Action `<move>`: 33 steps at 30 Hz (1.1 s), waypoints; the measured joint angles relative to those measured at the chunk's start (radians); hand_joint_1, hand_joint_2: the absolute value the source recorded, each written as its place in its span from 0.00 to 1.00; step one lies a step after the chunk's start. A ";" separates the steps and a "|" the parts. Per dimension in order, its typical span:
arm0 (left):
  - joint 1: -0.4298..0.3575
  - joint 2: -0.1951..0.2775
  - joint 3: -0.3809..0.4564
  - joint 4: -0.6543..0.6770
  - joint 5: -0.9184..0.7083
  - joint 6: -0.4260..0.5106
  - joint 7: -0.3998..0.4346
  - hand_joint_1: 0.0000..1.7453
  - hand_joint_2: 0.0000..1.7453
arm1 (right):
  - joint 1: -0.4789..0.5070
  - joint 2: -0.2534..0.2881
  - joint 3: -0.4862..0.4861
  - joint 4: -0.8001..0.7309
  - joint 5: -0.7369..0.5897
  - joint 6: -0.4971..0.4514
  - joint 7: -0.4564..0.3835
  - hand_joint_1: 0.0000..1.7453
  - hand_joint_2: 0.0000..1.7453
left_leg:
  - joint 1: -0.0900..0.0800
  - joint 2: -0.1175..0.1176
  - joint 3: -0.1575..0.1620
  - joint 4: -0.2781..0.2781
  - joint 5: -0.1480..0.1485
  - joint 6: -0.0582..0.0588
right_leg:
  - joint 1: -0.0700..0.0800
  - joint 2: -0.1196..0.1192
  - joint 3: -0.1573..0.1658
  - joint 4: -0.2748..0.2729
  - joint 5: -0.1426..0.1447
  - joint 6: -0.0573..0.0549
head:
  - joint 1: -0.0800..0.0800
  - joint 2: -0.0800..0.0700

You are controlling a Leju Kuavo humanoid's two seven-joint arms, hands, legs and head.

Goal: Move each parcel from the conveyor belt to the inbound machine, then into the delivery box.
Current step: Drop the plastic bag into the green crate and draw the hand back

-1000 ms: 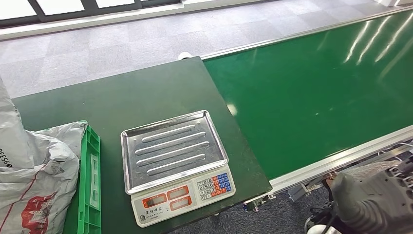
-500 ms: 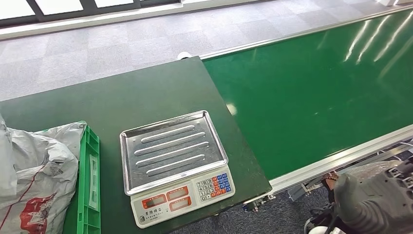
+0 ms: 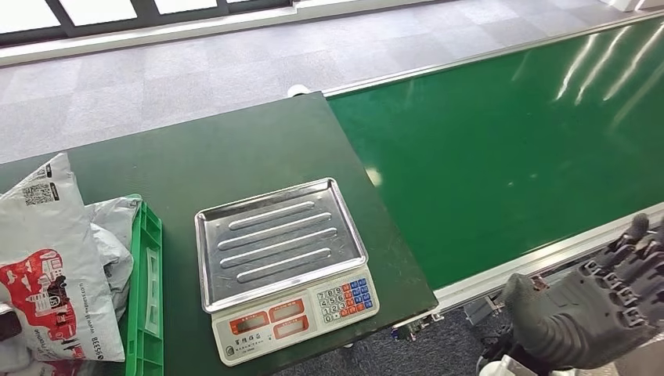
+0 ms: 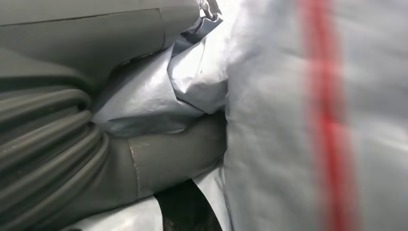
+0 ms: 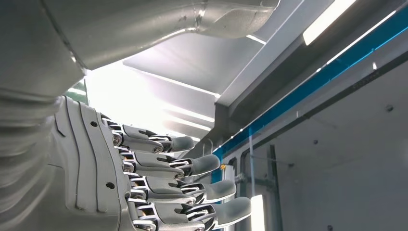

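Grey parcel [image 3: 47, 258] with red print and a barcode label, upright at the far left of the head view, leaning over the green delivery box [image 3: 145, 290] and over a second crumpled grey parcel [image 3: 110, 235] lying inside that box. Held by the left hand [image 4: 159, 159]: in the left wrist view, thick grey thumb pressed against the bag's wrinkled film, folds of the film bunched between thumb and ribbed cover; a blurred red stripe of the print close to the lens.

Just beside the delivery box, on the dark green bench [image 3: 196, 149]: inbound machine [image 3: 286, 266], a weighing scale with a ribbed steel pan, bare, and a keypad with red display windows facing the robot.

Further right, abutting the bench edge: bright green conveyor belt [image 3: 501, 141], bordered by a metal rail, running diagonally to the upper right.

Right hand [image 3: 603, 301] low at the lower right of the head view, beneath the near rail of the belt, holding nothing. In the right wrist view, fingers [image 5: 192, 166] extended, roughly parallel and slightly apart, touching nothing, with the room's ceiling and its strip lights beyond them.

Grey carpet floor [image 3: 156, 70] beyond bench and belt.
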 joint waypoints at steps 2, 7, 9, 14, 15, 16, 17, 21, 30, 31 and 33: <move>-0.004 -0.047 -0.015 0.056 -0.022 0.019 -0.004 1.00 1.00 | 0.000 0.000 0.004 0.003 0.003 0.000 0.000 0.00 1.00 | 0.000 -0.001 0.000 0.000 0.000 0.000 | 0.000 0.000 0.000 0.000 0.000 0.000 | 0.000 0.000; -0.021 -0.125 -0.039 0.135 -0.034 0.033 -0.006 1.00 1.00 | 0.000 0.000 0.012 0.007 0.005 0.000 0.000 0.00 1.00 | 0.000 0.000 0.000 0.000 0.000 0.000 | 0.000 0.000 0.000 0.000 0.000 0.000 | 0.000 0.000; -0.026 -0.142 -0.045 0.151 -0.034 0.034 -0.007 1.00 1.00 | 0.000 0.000 0.014 0.008 0.006 0.000 0.000 0.00 1.00 | 0.000 0.000 0.000 0.000 0.000 0.000 | 0.000 0.000 0.000 0.000 0.000 0.000 | 0.000 0.000; -0.034 -0.171 -0.055 0.179 -0.043 0.042 -0.005 0.75 1.00 | 0.000 0.000 0.019 0.010 0.011 0.000 0.000 0.00 1.00 | 0.000 0.000 0.000 0.000 0.000 0.000 | 0.000 0.000 0.000 0.000 0.000 0.000 | 0.000 0.000; -0.037 -0.178 -0.056 0.186 -0.051 0.051 -0.004 0.50 1.00 | 0.000 0.000 0.020 0.011 0.014 0.000 0.000 0.00 1.00 | 0.000 0.000 0.000 0.000 0.000 0.000 | 0.000 0.000 0.000 0.000 0.000 0.000 | 0.000 0.000; -0.042 -0.189 -0.058 0.199 -0.063 0.066 -0.004 0.25 0.75 | 0.000 0.000 0.021 0.012 0.018 0.000 0.000 0.00 1.00 | 0.000 -0.001 0.000 0.000 0.000 0.000 | 0.000 -0.001 0.000 0.000 0.000 0.000 | 0.000 0.000; -0.049 -0.202 -0.059 0.215 -0.078 0.085 -0.005 0.00 0.50 | 0.000 0.001 0.023 0.014 0.023 0.000 0.000 0.00 1.00 | 0.000 -0.001 0.000 0.000 0.000 0.000 | 0.000 -0.002 0.000 0.000 0.000 0.000 | 0.000 0.000; -0.091 -0.284 -0.064 0.292 -0.115 0.203 -0.004 0.00 0.00 | 0.000 0.001 0.026 0.017 0.037 0.000 0.000 0.00 1.00 | 0.000 -0.003 0.000 0.000 0.001 0.001 | 0.000 -0.004 0.000 0.000 0.000 0.000 | 0.000 0.000; 0.033 -0.598 0.042 0.069 0.416 0.441 -0.171 0.00 0.00 | 0.021 0.018 0.027 0.002 0.026 0.000 0.000 0.00 1.00 | -0.004 0.000 0.000 0.001 -0.001 0.005 | -0.004 -0.001 0.000 0.000 0.002 0.003 | 0.000 0.000; 0.066 -0.634 0.043 0.022 0.449 0.477 -0.206 0.00 0.00 | 0.021 0.018 0.028 0.001 0.020 0.000 0.000 0.00 1.00 | -0.004 0.001 0.000 0.001 -0.002 0.005 | -0.004 0.000 0.000 0.000 0.001 0.004 | 0.000 0.000; 0.121 -0.705 0.043 -0.062 0.498 0.609 -0.287 0.00 0.00 | 0.017 0.018 0.034 0.000 -0.001 0.000 0.000 0.00 1.00 | -0.004 0.001 -0.001 0.001 -0.003 0.006 | -0.004 0.000 0.000 -0.001 0.001 0.005 | 0.000 0.000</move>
